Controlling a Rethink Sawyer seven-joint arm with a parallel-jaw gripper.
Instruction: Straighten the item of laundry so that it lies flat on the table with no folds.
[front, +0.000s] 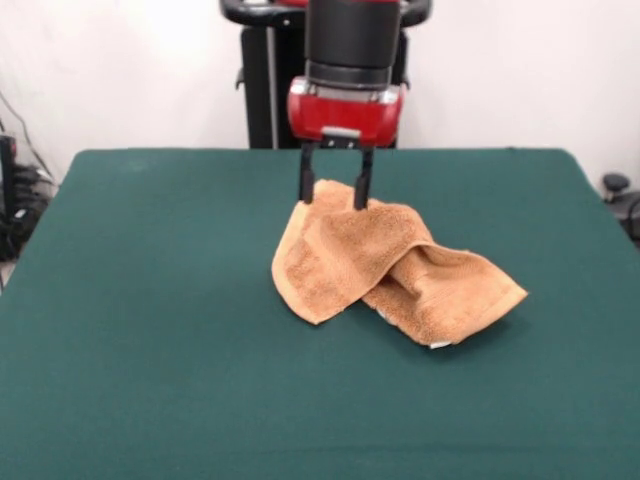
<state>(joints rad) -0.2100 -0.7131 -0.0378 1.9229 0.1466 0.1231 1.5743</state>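
Front view: gripper (335, 192) hovering well above towel, fingers apart, nothing between them; towel (395, 268) crumpled mid-table (150, 300), folded over itself, long axis running from upper left down toward right; likely needs pull away from that lower-right bulk.

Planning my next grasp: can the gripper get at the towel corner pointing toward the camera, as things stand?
Probably yes. That corner of the towel lies exposed on the table, nothing over it. The gripper hovers open well above the towel, so it must come down first.
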